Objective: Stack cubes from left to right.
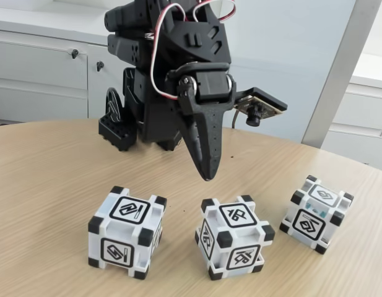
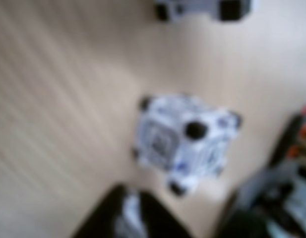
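Hanging above the middle white plastic cube (image 1: 233, 238) with black corners, the black jaws (image 1: 207, 173) look closed and empty; next they must open and drop.

In the fixed view three cubes stand on one table (image 1: 48, 179): a left cube (image 1: 127, 232), a middle cube (image 1: 234, 236) and a right cube (image 1: 317, 213). One arm (image 1: 172, 68) carries one gripper (image 1: 207, 173).

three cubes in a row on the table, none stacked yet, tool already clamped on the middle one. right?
Not quite. In the fixed view the tool hangs above the table, behind the middle cube, touching no cube. The rest holds: the left cube, middle cube and right cube stand apart, unstacked.
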